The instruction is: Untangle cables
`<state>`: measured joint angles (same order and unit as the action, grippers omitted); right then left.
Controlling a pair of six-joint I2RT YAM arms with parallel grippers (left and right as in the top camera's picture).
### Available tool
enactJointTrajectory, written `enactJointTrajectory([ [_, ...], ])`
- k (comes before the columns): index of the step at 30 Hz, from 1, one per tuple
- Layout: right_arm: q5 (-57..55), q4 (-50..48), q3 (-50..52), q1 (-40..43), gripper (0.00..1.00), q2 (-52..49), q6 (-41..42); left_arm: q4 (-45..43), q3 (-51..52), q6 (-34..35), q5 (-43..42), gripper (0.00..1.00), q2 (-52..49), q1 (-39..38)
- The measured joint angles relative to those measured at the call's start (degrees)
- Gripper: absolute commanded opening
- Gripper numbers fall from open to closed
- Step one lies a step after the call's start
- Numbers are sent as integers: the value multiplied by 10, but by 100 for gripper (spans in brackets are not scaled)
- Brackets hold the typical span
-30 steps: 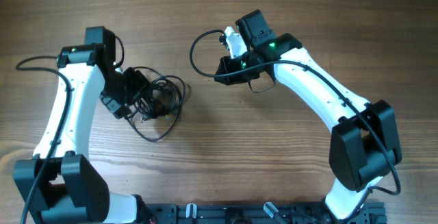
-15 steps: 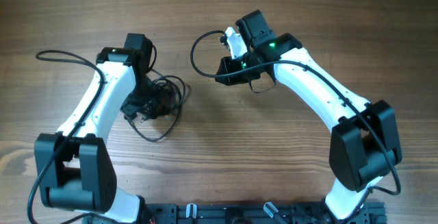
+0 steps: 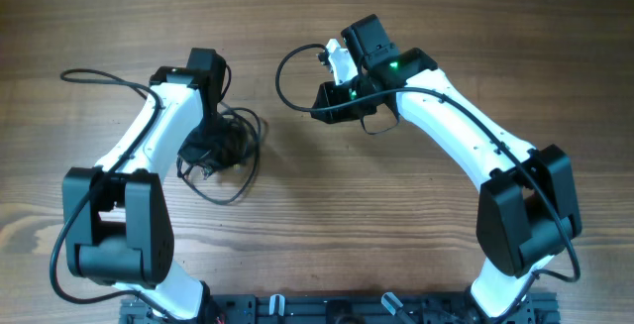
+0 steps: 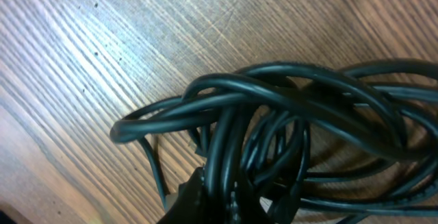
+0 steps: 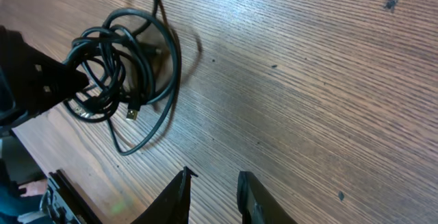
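Now L jaws pinch tangled cables (image 4: pixel 226 128); R jaws parted above table (image 5: pixel 308 80).

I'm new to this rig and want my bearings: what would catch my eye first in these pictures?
The knot of tangled black cables left of centre stands out first, its loops piled over one another on the wooden table. The left gripper sits right on it and appears to pinch a few strands. The right gripper hangs open and empty over bare wood further right.
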<state>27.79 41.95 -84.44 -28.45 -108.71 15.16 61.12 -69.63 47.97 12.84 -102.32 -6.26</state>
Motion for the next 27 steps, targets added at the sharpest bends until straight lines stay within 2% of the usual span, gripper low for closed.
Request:
enactJointTrajectory([
  [4, 28, -17, 0, 0, 25, 0, 0, -8, 0, 8, -6, 4, 0, 0],
  [7, 74, -35, 0, 0, 25, 0, 0, -33, -2, -23, -42, 4, 2, 0],
  [13, 168, -54, 0, 0, 25, 0, 16, -185, -17, -188, -297, 4, 84, 1],
  [17, 200, -62, 0, 0, 25, 0, 40, -213, -28, -236, -401, 4, 126, 0],
  [27, 187, -120, 0, 0, 26, 0, 151, -213, -28, -252, -481, 4, 127, 0],
])
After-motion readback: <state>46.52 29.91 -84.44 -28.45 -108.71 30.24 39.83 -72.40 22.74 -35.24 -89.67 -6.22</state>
